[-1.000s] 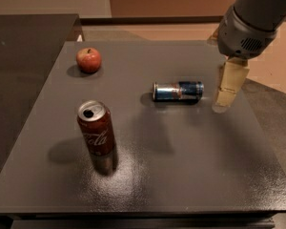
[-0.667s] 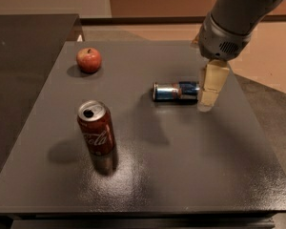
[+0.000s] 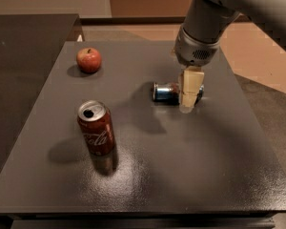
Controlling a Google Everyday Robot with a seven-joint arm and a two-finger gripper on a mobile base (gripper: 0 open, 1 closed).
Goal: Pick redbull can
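The redbull can (image 3: 165, 92) lies on its side on the dark grey table (image 3: 190, 175), right of the middle, with its silver top end facing left. My gripper (image 3: 189, 98) hangs down from the grey arm at the upper right. It is right at the can and covers the can's right half from this view. The blue right end of the can shows just past it.
A red cola can (image 3: 96, 128) stands upright at the front left of the table. A red apple (image 3: 88, 60) sits at the back left. A darker counter (image 3: 28, 46) adjoins the table's left side. Tan floor lies beyond the right edge.
The arm has moved left and lower, from beside the can's right end to over the can's right half. The can, the cola can and the apple have not moved.
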